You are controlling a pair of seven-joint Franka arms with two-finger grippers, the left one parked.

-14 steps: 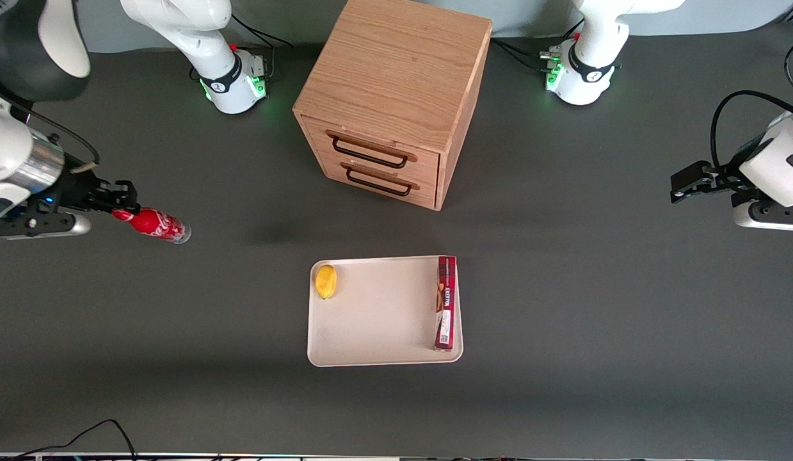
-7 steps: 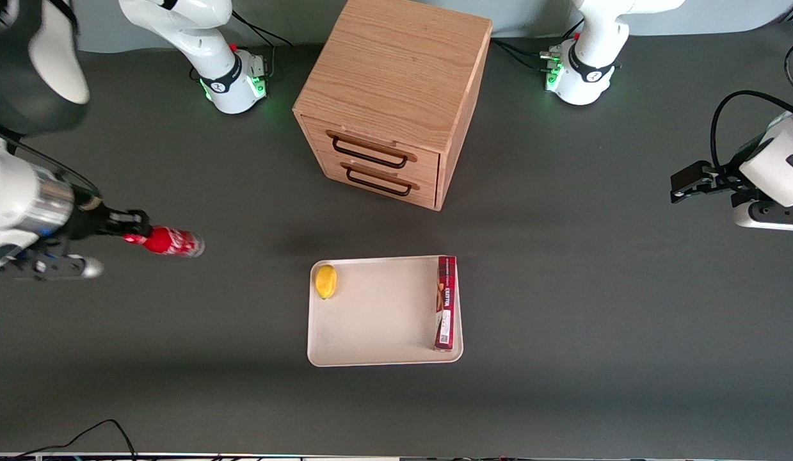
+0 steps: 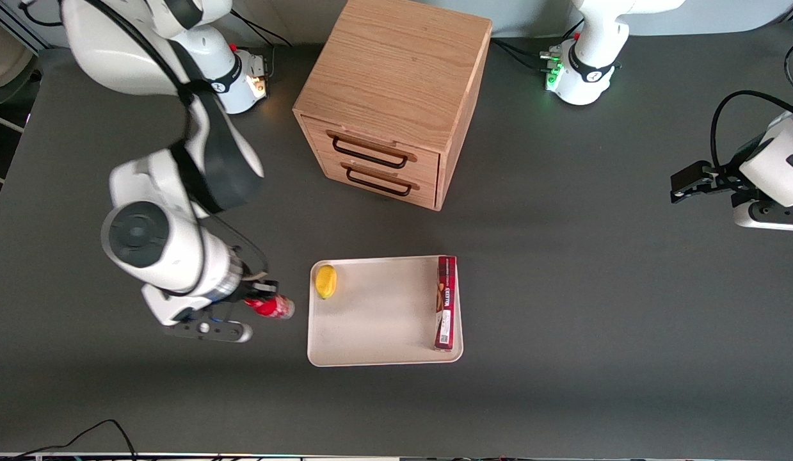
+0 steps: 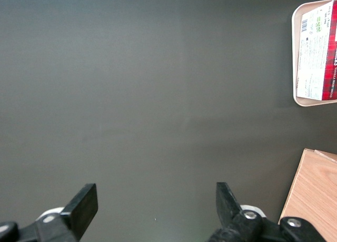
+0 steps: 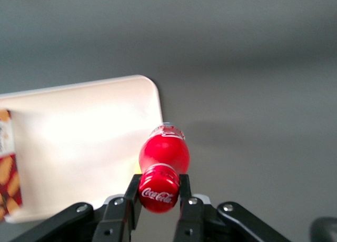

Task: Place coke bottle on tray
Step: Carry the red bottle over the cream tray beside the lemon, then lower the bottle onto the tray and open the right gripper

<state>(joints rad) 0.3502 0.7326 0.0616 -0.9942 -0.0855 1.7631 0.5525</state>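
Item 1, tray (image 3: 377, 320): cream, low-rimmed, lying nearest the front camera among the listed things. A yellow lemon (image 3: 326, 281) is sitting in one corner; a long red box (image 3: 446, 302) is lying along the edge toward the parked arm's end. You are looking at bare tray between them.

Item 2, coke bottle (image 3: 272, 307): you are carrying it just beside the tray's rim, on the working arm's side, not yet over it. Small, slim, probably light; rigid and glossy, so likely slippery and inclined to roll if laid down.

Item 3, gripper (image 5: 158, 192): its fingers (image 5: 132, 195) are closed narrowly on the neck just under the red cap, the body pointing away from the wrist. The neck is the sensible hold; the ledge under the cap should be resisting slip.

Item 4, wooden drawer cabinet (image 3: 396, 102): standing farthest from the camera, well apart.
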